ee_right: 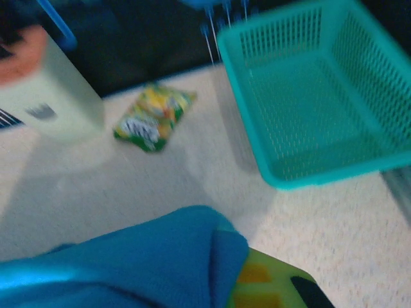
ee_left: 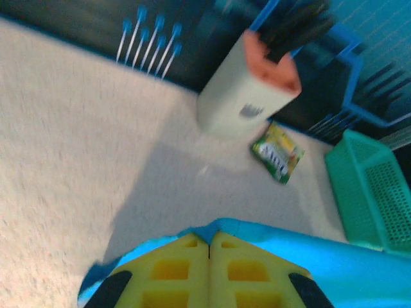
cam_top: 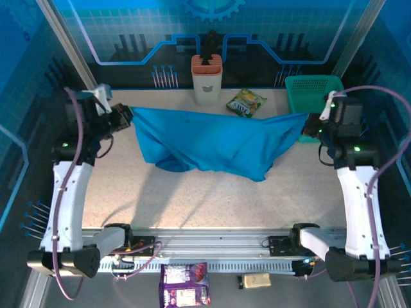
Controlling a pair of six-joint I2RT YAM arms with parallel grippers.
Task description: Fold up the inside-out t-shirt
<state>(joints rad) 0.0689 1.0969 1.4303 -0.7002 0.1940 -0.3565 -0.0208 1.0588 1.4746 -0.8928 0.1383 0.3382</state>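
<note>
The blue t-shirt (cam_top: pixel 212 144) hangs stretched in the air between my two grippers, sagging in the middle above the table. My left gripper (cam_top: pixel 126 115) is shut on the shirt's left end. In the left wrist view its yellow fingers (ee_left: pixel 173 269) press together with blue cloth (ee_left: pixel 225 228) pinched at their tips. My right gripper (cam_top: pixel 309 122) is shut on the right end. In the right wrist view the cloth (ee_right: pixel 148 256) bunches over one yellow-green finger (ee_right: pixel 270 285) and hides the other.
A white knife block with an orange top (cam_top: pixel 207 78) stands at the back centre. A green-yellow snack packet (cam_top: pixel 246 102) lies beside it. A teal mesh basket (cam_top: pixel 313 92) sits at the back right, close behind my right gripper. Two packets (cam_top: pixel 185 284) lie below the table's near rail.
</note>
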